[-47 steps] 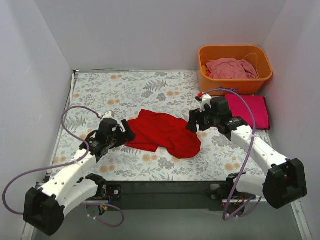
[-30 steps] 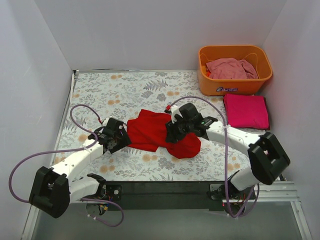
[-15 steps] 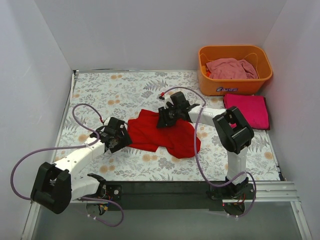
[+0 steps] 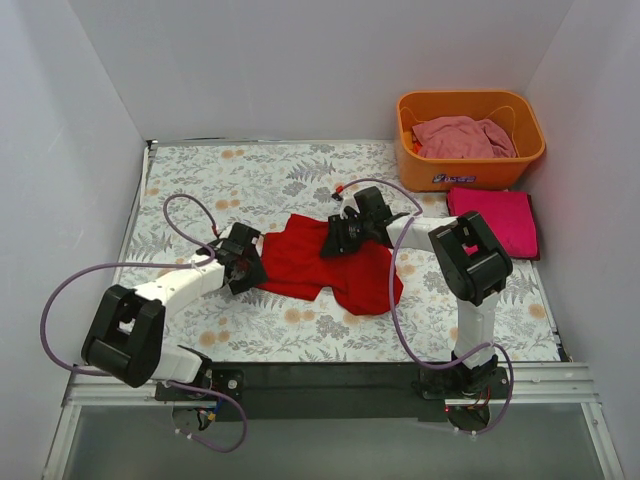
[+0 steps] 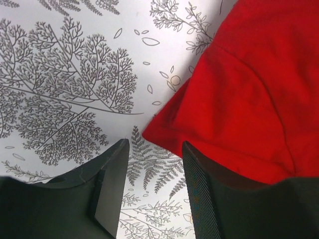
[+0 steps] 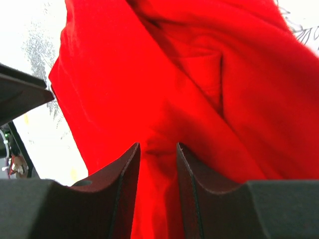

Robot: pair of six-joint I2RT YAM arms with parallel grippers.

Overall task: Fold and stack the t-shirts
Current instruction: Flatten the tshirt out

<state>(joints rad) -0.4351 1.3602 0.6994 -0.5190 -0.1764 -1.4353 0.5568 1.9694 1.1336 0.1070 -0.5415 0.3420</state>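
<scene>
The worktop [image 4: 262, 178] wears a pale sheet printed with grey ferns and orange blooms, boxed in by plain white walls [image 4: 300, 60] at the back and both sides. The red tee [image 4: 345, 268] lies rumpled near the middle. The magenta tee [image 4: 492, 222] lies folded flat at the right, just in front of the basket [image 4: 470, 172], which holds the pale tee [image 4: 462, 136]. The left end effector [image 5: 154, 145] is moderately wide, empty, at the red tee's left corner. The right end effector [image 6: 155, 154] is narrow, low over red cloth; whether it grips I cannot tell.
</scene>
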